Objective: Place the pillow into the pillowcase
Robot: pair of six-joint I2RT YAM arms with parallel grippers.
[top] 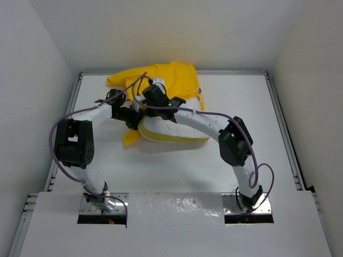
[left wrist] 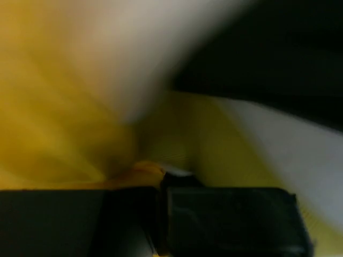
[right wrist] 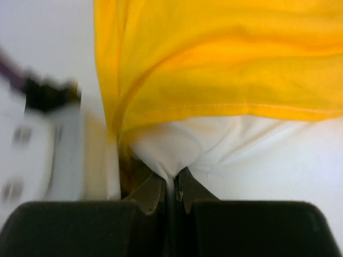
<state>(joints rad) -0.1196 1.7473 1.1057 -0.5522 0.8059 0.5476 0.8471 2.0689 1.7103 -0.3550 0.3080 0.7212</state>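
The white pillow [top: 174, 130] with its yellow edge band lies mid-table, its far end under the crumpled yellow pillowcase [top: 171, 80]. My right gripper [top: 151, 95] reaches over the pillow's far left corner. In the right wrist view it [right wrist: 176, 184] is shut on a pinch of the white pillow [right wrist: 241, 155], just below the pillowcase's hem [right wrist: 214, 64]. My left gripper [top: 133, 115] is at the pillow's left side. The left wrist view is blurred; the gripper [left wrist: 161, 179] is shut, with a bunch of yellow pillowcase [left wrist: 53, 107] at its tips.
The white table [top: 161, 171] has a raised rim [top: 278, 118] and walls on three sides. Purple cables [top: 59, 128] loop off both arms. Both wrists sit close together over the pillow's left end, and part of the left arm [right wrist: 37, 150] shows in the right wrist view.
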